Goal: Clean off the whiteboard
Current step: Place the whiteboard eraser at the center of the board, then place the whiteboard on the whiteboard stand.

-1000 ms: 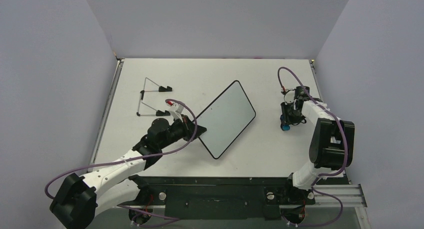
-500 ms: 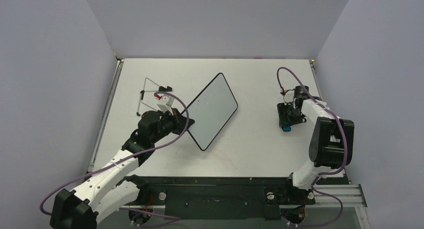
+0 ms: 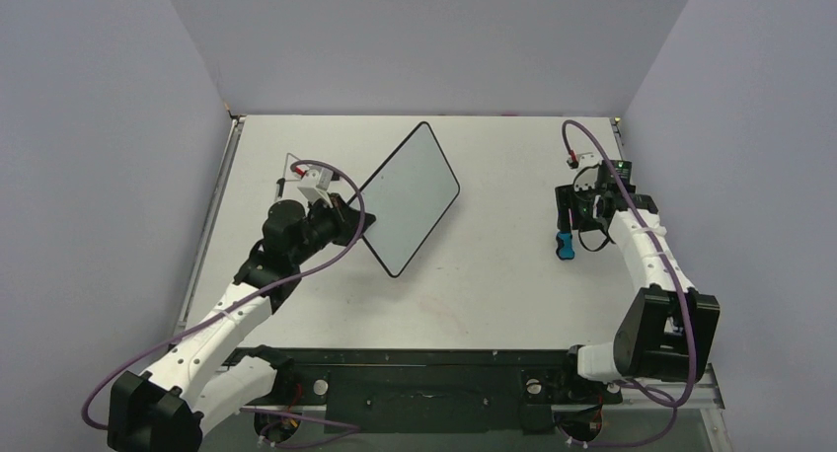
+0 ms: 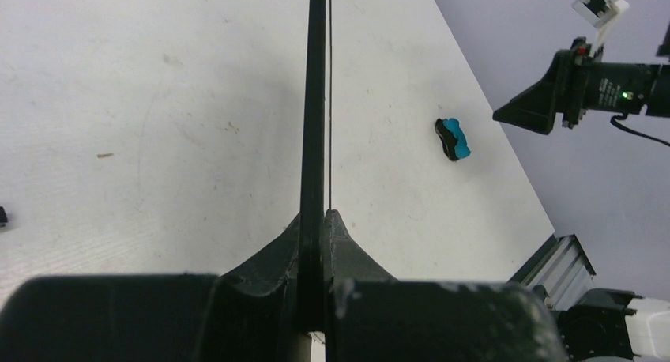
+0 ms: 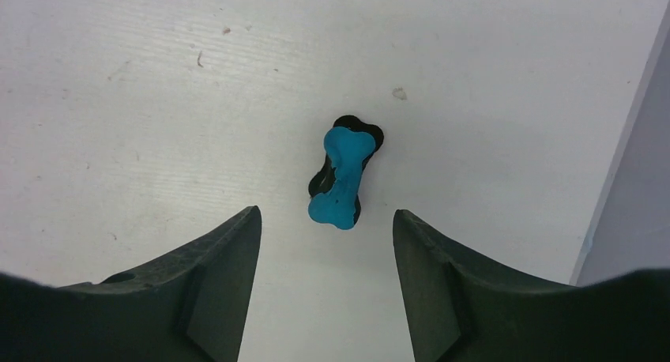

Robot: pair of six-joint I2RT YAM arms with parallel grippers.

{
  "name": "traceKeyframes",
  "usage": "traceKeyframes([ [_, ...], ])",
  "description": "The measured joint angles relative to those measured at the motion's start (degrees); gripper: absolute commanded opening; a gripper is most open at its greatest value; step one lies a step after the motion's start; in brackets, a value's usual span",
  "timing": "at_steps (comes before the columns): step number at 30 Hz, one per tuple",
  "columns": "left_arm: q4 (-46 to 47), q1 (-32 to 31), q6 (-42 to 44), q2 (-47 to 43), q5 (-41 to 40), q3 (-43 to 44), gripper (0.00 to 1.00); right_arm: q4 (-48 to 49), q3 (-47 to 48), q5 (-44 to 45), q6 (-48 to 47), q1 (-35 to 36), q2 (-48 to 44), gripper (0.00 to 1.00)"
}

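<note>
Over on the left half of the table [image 3: 494, 304], I have the whiteboard [image 3: 407, 197] lifted off the surface and tipped on a slant. The left gripper [image 3: 355, 227] holds it by one lower edge. My left wrist view shows those jaws pressed tight onto the black rim, with the board running edge-on away from the camera. From above its glossy face looks blank; I can make out no writing. The wire stand [image 3: 287, 171] sits just beyond the left wrist, partly hidden by it.

At the right side, the right gripper [image 5: 325, 220] hovers above the eraser [image 5: 341, 178]. Its jaws are partly spread, wider than the block, and touch nothing. The eraser lies on the table, well apart from the board.

With the face clean, I judge the wiping done and the putting-away in hand, though those parted jaws could equally mean a pickup. Next I'd steer the board's lower edge down onto the stand's feet. That calls for a firm pinch on the slick, thin rim and a slow tilt.
</note>
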Motion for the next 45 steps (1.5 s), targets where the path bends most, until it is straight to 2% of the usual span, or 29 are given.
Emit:
traceKeyframes([
  [3, -0.1, 1.9, 0.5, 1.1, 0.1, 2.1, 0.00, -0.6, 0.0, -0.9, 0.0, 1.6, -3.3, 0.59],
  [8, -0.2, 7.4, 1.4, 2.6, 0.1, 6.0, 0.00, -2.6, 0.4, -5.8, -0.3, 11.0, -9.0, 0.61],
  [10, -0.2, 9.7, 1.9, 2.6, -0.2, 7.0, 0.00, -2.8, 0.3, -10.1, -1.3, 13.0, -11.7, 0.75],
  [11, -0.1, 11.3, 2.5, 2.6, -0.2, 7.4, 0.00, -2.7, 0.0, -13.3, -2.5, 13.2, -13.7, 0.79],
  [14, 0.0, 15.2, 4.0, 2.6, -0.3, 7.8, 0.00, -0.8, -3.5, -20.8, -5.6, 12.3, -19.1, 0.81],
  [18, 0.2, 20.6, 6.3, 3.0, -0.8, 7.8, 0.00, -2.4, -7.0, -26.8, -9.4, 9.9, -19.6, 0.81],
  [33, 5.9, 30.1, 14.8, 4.3, -3.1, 3.3, 0.00, -4.0, -8.2, -26.8, -14.4, 9.2, -17.9, 0.81],
  [45, 8.3, 32.2, 16.1, 7.4, -2.4, -1.3, 0.00, -4.1, -8.5, -26.6, -14.6, 9.2, -16.9, 0.81],
])
